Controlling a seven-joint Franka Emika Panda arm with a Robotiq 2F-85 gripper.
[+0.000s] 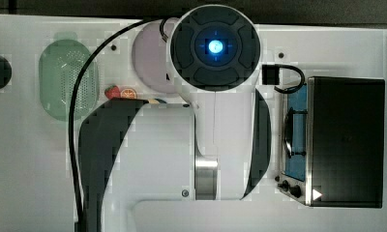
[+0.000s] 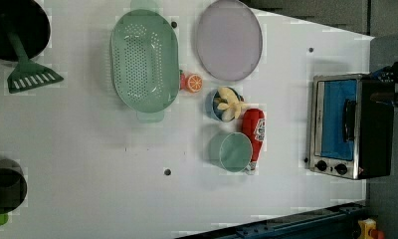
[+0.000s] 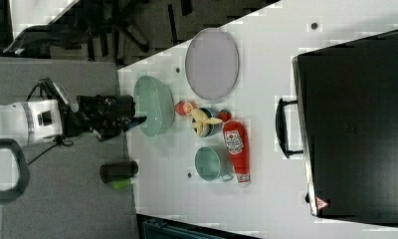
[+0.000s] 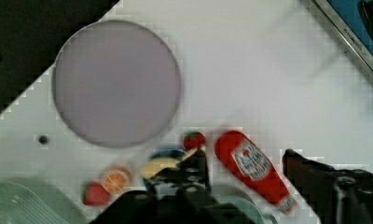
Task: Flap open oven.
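The oven point(image 1: 346, 140) stands at the top view's right, with a black top, a silver frame and a blue glass door facing the arm. Its door is upright against the frame, with the dark handle point(image 1: 289, 133) on the glass. The oven point(image 2: 336, 124) also shows in the left view, and in the right view the oven point(image 3: 356, 124) shows with its handle point(image 3: 282, 128). My gripper point(image 4: 245, 154) is open, with two black fingers point(image 4: 196, 170) apart and nothing between them, high over the ketchup bottle. In the right view the gripper point(image 3: 132, 118) hangs far from the oven.
Between gripper and oven lie a red ketchup bottle point(image 2: 255, 132), a teal cup point(image 2: 234, 152) and a blue bowl of banana point(image 2: 226, 104). A lilac plate point(image 2: 229, 40), a green colander point(image 2: 145, 59) and toy fruit point(image 2: 193, 82) sit farther off. A green spatula point(image 2: 28, 74) leans in a black pot.
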